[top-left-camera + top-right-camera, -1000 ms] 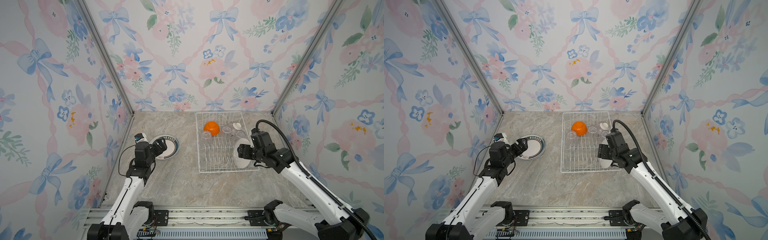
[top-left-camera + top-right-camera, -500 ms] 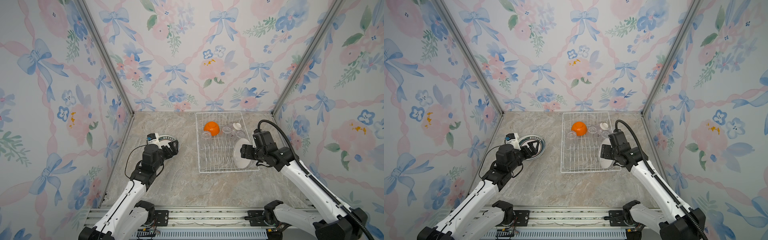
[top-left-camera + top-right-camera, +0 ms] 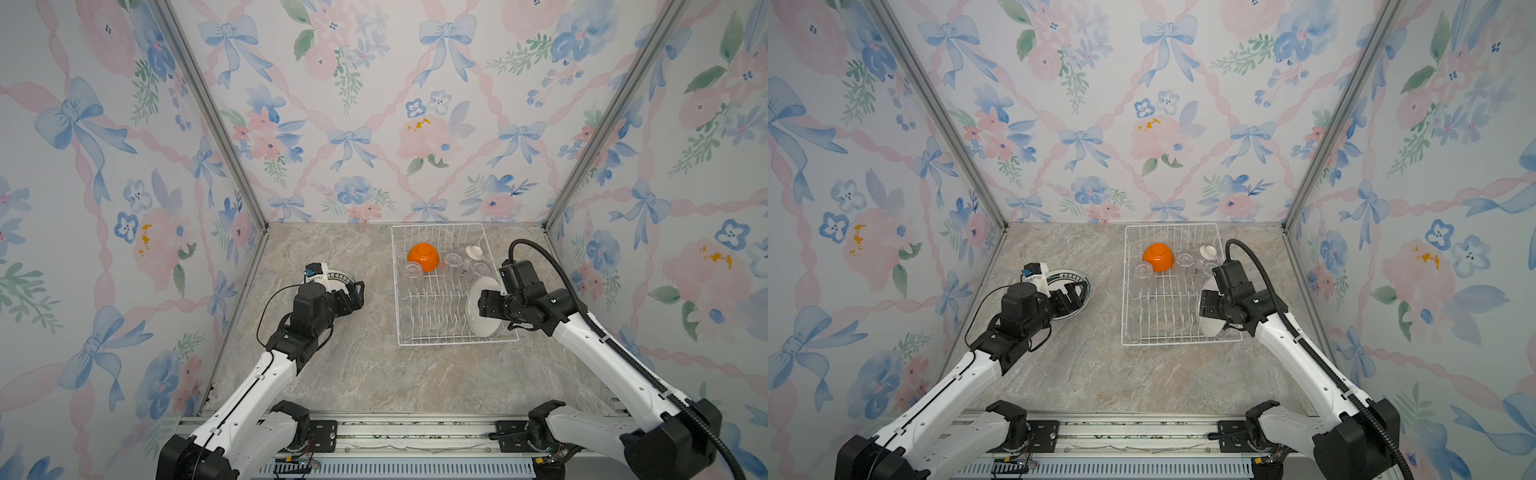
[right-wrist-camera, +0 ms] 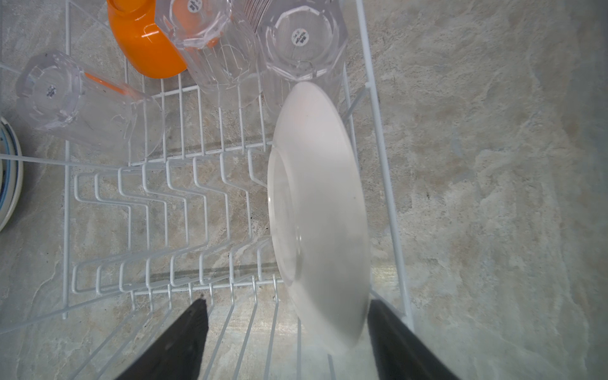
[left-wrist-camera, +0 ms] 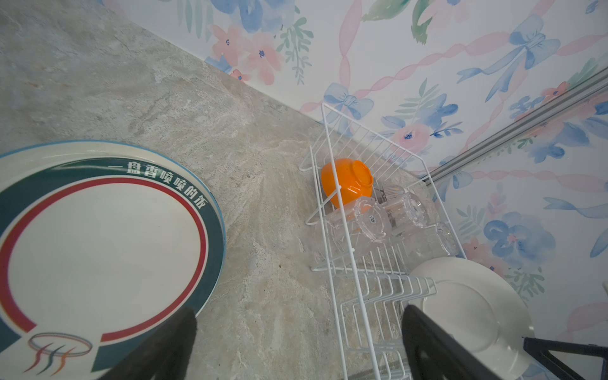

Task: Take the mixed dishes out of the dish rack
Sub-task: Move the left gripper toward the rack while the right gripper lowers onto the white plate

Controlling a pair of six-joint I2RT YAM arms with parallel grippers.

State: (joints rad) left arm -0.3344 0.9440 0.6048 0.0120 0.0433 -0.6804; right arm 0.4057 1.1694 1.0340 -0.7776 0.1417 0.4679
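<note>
Top views, rack: a white wire dish rack (image 3: 436, 343) sits right of centre on the marbled stone tabletop (image 3: 374, 374). Along its upper end are an upturned orange bowl (image 3: 423, 255), clear ribbed tumblers (image 3: 413, 272) and a small pale bowl (image 3: 474, 251).
Top views, right arm: the right gripper (image 3: 482, 303) is down over a round white plate (image 3: 484, 326), which stands on edge at the rack's right side.
Top views, left arm: the left gripper (image 3: 353, 293) hangs left of the rack, by a ringed plate (image 3: 338, 277) with green and red bands that lies flat on the tabletop, outside the rack.
Left wrist: its fingers (image 5: 158, 348) are spread wide with nothing between them. The ringed plate fills the lower left and the rack runs down the right.
Right wrist: the jaws are wide and straddle the near rim of the standing plate. The right-hand finger is close against the rim, though contact cannot be told. A clear gap shows on the other side, so there is no grip.
Handling, judged: the plate is stiff, glazed, slick and breakable, and fairly heavy for a rim pinch. It leans on the prongs and could tip or scrape the wire.
Hold, judged: pinch the top rim across its thickness, deep past the lip. Lift straight up, clear of the prongs, before swinging out.
Tumblers, judged: they are light, smooth and likely to roll. Take them across the body.
</note>
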